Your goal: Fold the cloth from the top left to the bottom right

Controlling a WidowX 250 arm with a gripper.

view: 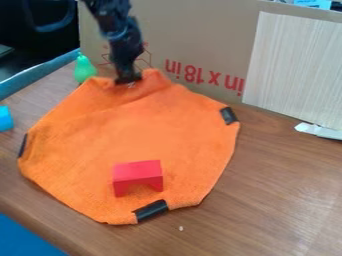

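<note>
The black gripper (129, 80) is at the upper edge of the orange cloth (160, 135), left of centre, and hangs down against the fabric. Around it the cloth is creased, with raised folds on both sides. Most of the cloth lies spread over the table. Dark patches mark its left edge, its upper right edge and its lower edge. On the lower part of the cloth rests a red arch-shaped block (138, 175).
Behind the cloth stands a cardboard panel (200, 40), with a pale ribbed board (297, 70) at right. A green pear-shaped toy (84, 69) is just left of the gripper. A blue block (5, 118) sits at the table's left edge.
</note>
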